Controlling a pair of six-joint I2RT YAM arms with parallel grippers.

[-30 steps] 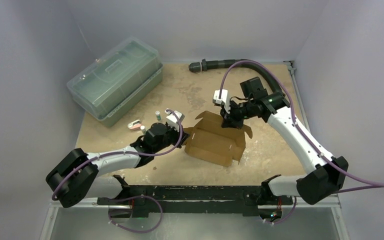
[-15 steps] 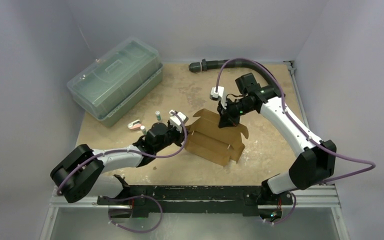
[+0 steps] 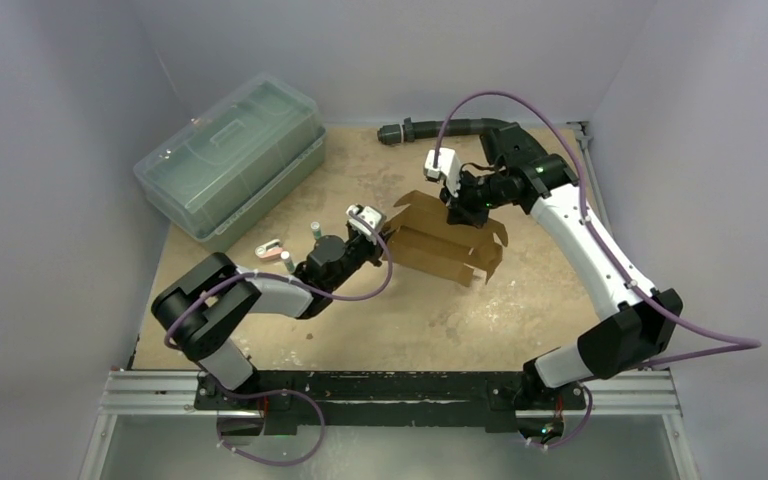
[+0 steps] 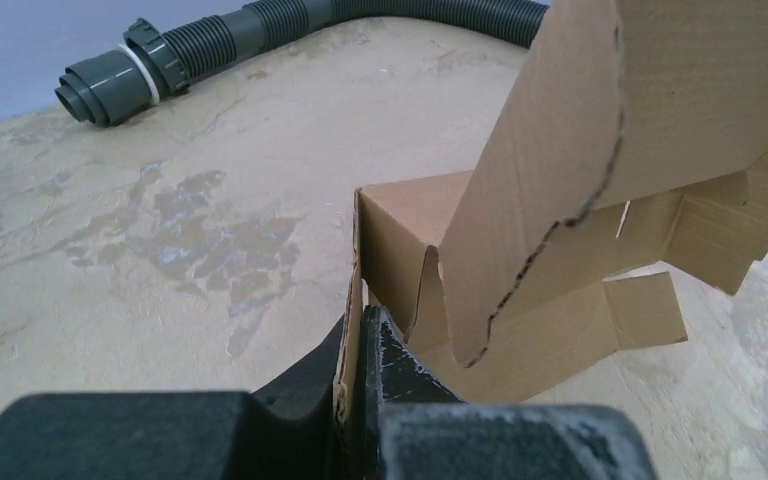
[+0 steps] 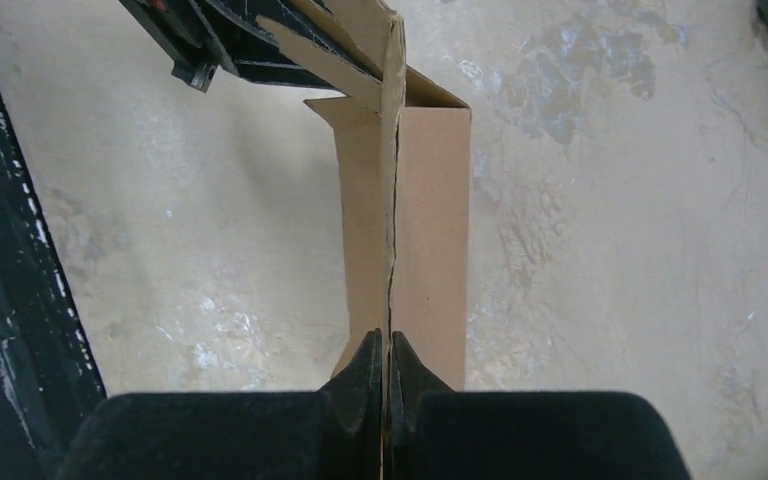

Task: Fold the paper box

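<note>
two hands pinch the plain brown cardboard paper box (image 3: 447, 252) between them, over the middle of the sandy worktop (image 3: 410, 325). the left hand (image 3: 387, 237) squeezes its left end flap, the right hand (image 3: 457, 214) its top edge. its long side runs hand to hand.

Light: bright, soft, from overhead.
Shadows: faint smudge on the worn tan tabletop (image 5: 210, 200), at 9 o'clock from the plain brown cardboard paper box (image 5: 430, 230).
Focus: overhead view crisp; wrist views blur the black rubbery fingers (image 4: 400, 365) at 6 o'clock.
</note>
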